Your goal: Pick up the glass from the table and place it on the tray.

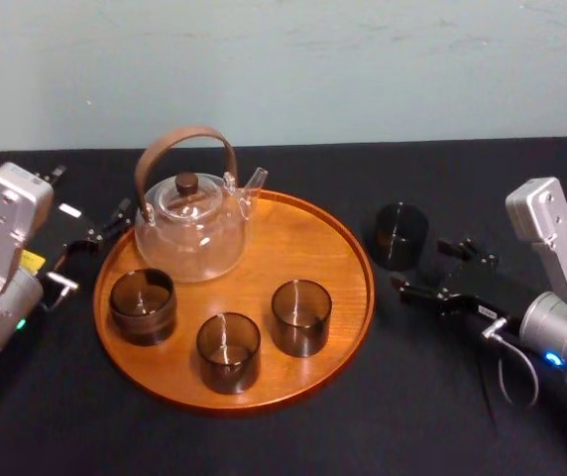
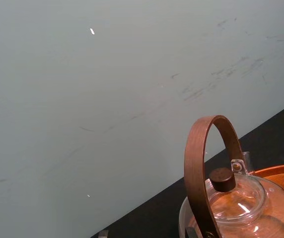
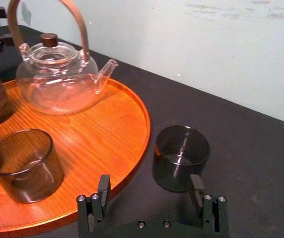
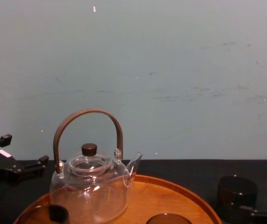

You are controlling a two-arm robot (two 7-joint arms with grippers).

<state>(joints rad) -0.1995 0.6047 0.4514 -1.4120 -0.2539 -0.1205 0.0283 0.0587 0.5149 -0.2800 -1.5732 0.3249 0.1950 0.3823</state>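
No writing, brand, number or sign could be read on anything; a small yellow label (image 1: 32, 261) sat on the left arm (image 1: 4, 248) near its wrist; a white sticker (image 1: 69, 209) sat on the black part just beyond it; whatever either one carried was too small to make out.

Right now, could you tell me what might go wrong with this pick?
A finger of the open right gripper could tip the smoked glass on approach. The glass stands near the tray and may clip its rim when lifted. Three glasses and the teapot crowd the tray. The left gripper idles beside it.
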